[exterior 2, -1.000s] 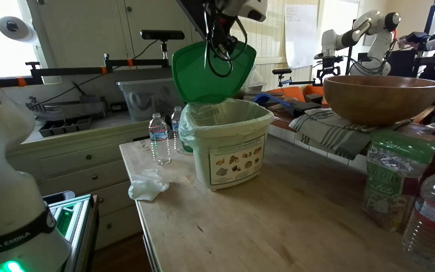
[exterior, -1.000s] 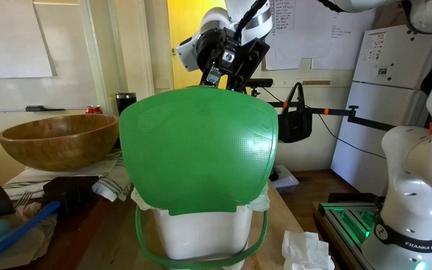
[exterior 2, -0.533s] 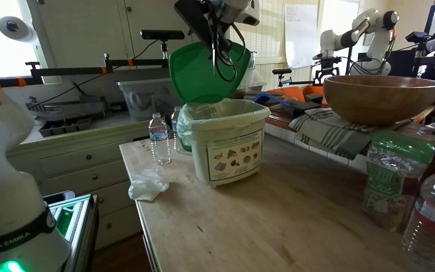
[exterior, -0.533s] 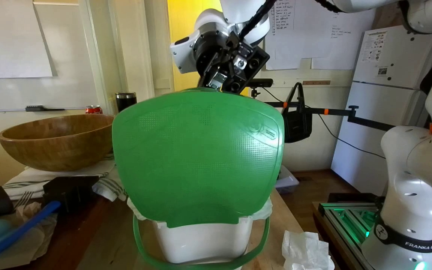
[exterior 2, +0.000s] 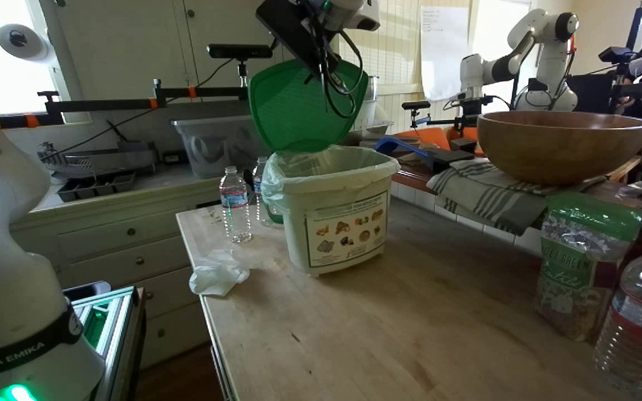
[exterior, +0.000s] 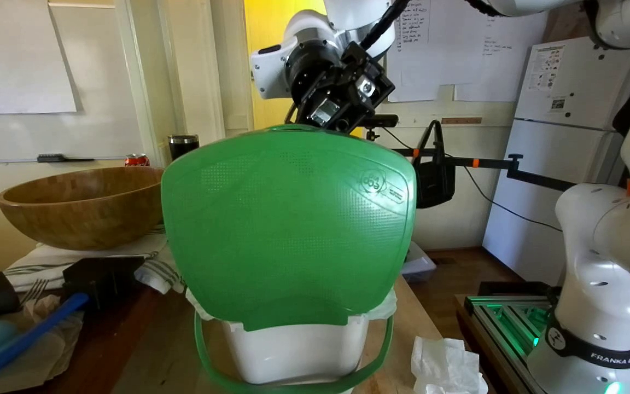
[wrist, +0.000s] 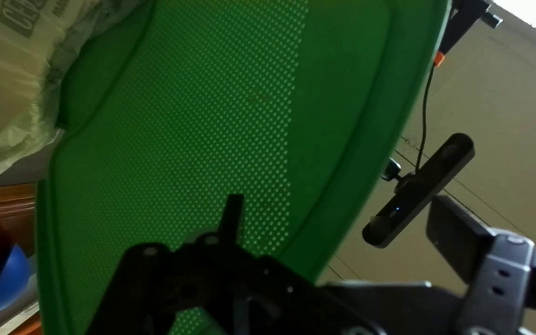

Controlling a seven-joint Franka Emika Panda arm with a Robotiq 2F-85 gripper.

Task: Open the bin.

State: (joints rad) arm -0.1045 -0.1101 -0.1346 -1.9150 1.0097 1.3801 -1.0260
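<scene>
Gaping apart, two fingers (wrist: 457, 237) hang beside one raised lid (exterior: 289, 230) of one bin (exterior 2: 339, 223) near two bottles (exterior 2: 236, 209).

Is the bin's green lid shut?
No, in an exterior view the green lid stands raised, leaving the white bin open at the top.

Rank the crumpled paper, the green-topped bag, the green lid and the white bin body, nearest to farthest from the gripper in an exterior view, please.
Sides as pictured:
1. Green lid, raised, upper centre.
2. White bin body, just below it.
3. Crumpled paper, lower left.
4. Green-topped bag, far right.
</scene>
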